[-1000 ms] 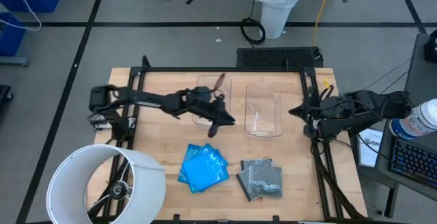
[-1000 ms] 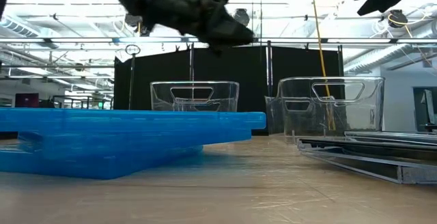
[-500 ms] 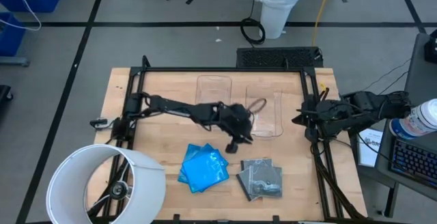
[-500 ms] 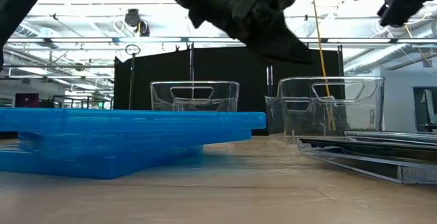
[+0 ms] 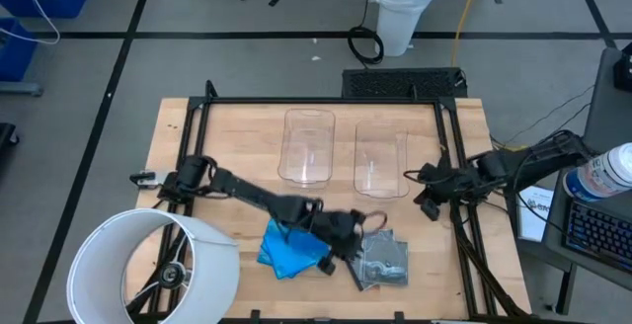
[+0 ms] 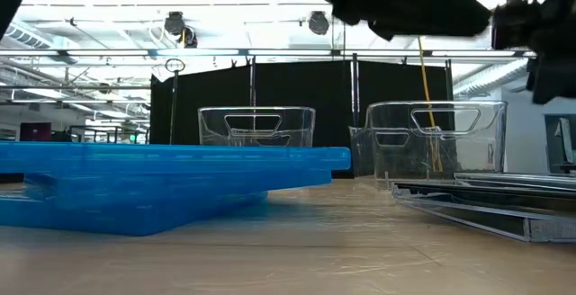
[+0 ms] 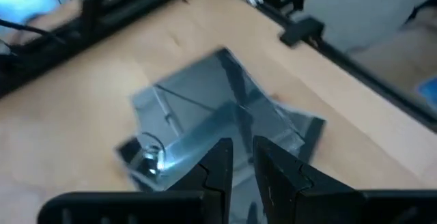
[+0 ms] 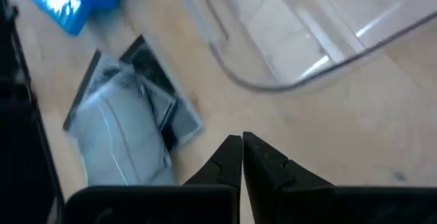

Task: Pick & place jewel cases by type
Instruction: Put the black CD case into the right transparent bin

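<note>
Several smoky grey jewel cases (image 5: 383, 262) lie fanned in a loose stack near the table's near edge, with a stack of blue cases (image 5: 291, 245) to their left. My left gripper (image 5: 352, 249) hovers just above the grey stack's left side; in the left wrist view the grey cases (image 7: 218, 108) lie under the fingertips, which stand a narrow gap apart (image 7: 242, 157). In the low view it hangs high (image 6: 405, 7) over the table. My right gripper (image 5: 423, 194) is shut (image 8: 242, 145) and waits by the table's right rail, beyond the right bin's near corner.
Two clear bins stand side by side at mid table, the left one (image 5: 308, 117) and the right one (image 5: 380, 192). A black frame rail (image 5: 456, 215) runs along the table's sides. A big white round shade (image 5: 148, 265) overhangs the near left corner.
My left gripper has swung from above the left bin toward the near edge and the right, ending over the grey stack. My right gripper has come down and moved a little toward the near edge. The cases have stayed where they were.
</note>
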Available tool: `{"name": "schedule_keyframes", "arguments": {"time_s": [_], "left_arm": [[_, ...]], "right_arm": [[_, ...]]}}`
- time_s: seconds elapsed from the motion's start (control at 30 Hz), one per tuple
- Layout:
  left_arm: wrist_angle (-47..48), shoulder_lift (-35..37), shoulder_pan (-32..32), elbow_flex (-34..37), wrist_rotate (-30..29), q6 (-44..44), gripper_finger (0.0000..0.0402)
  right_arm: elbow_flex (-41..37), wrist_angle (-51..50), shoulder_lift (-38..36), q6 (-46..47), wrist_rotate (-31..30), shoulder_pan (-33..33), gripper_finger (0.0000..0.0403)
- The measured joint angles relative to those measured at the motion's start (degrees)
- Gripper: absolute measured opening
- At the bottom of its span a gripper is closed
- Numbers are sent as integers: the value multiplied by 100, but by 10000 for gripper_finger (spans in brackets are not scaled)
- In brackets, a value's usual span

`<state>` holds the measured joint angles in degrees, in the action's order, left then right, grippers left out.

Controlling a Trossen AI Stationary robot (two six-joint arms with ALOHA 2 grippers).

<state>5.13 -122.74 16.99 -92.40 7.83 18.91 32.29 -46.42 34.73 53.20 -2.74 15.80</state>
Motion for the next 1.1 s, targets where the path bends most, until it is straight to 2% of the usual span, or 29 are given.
{"name": "schedule_keyframes", "arguments": {"time_s": [0.13, 0.33, 0.5, 0.57, 0.8, 1.03, 1.1], "left_arm": [[-70, -236, 191, 4, -235, 37, 67], [-343, -384, 231, 4, -495, -43, 67], [-806, -375, 236, 4, -647, -146, 67], [-939, -398, 266, 4, -662, -34, 67], [-958, -437, 424, 4, -944, 147, 67], [-975, -437, 480, 4, -1006, 26, 67], [-954, -437, 490, 4, -1092, 1, 67]], "right_arm": [[-362, 454, 0, 320, -4, 231, 6], [-395, 495, -9, 860, 2, 688, 6], [-395, 503, 28, 1756, 405, 1283, 6], [-395, 509, 60, 2161, 345, 1559, 6], [-395, 1116, 502, 3473, -989, 3021, 1], [-395, 2047, 1751, 5415, -1848, 4964, 0], [-395, 2329, 2175, 5912, -2279, 5415, 0]]}}
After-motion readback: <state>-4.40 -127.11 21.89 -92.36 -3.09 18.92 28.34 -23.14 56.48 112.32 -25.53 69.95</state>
